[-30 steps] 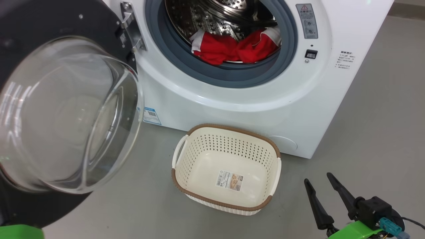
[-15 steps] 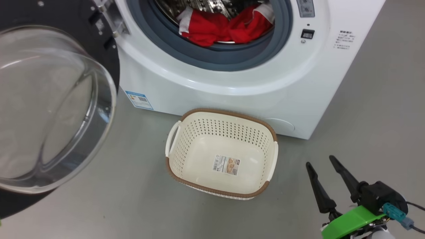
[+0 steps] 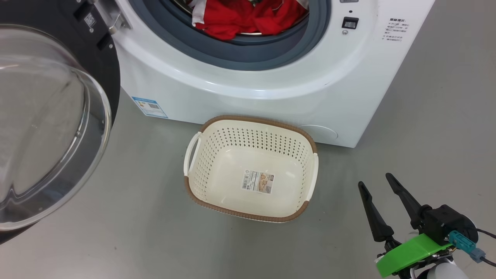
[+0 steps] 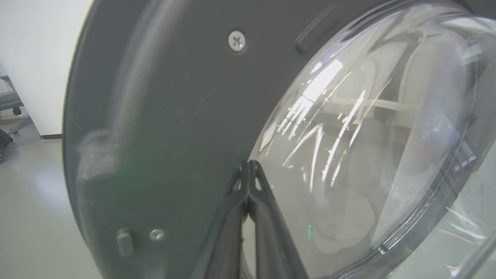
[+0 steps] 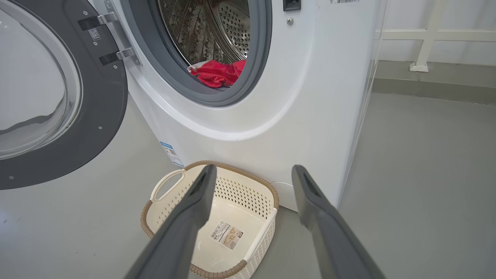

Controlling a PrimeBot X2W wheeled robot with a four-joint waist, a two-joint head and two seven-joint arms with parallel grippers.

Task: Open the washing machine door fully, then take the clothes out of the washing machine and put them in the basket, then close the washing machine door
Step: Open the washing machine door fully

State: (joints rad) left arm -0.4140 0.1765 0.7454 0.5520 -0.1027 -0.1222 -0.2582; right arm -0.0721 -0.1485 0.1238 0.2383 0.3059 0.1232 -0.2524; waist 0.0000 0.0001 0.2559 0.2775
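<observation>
On the floor (image 3: 135, 232) against the washing machine (image 3: 248, 97) the basket (image 3: 252, 118) sits empty, the clothes (image 3: 240, 19) lie in the drum (image 5: 232, 35), and the washing machine door (image 5: 104, 116) stands wide: unloading and closing remain, with the left gripper (image 4: 248, 170) jaws together and the right gripper (image 3: 375, 180) jaws apart.

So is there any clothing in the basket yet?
No, the basket holds just a paper label on its floor, while the red clothes lie inside the washing machine.

Looks like sparse lab or test room set up as laundry corner: washing machine (image 3: 252, 104) on bare grey floor (image 3: 426, 116), plain white wall (image 4: 35, 58), white rail (image 5: 445, 35) behind.
</observation>
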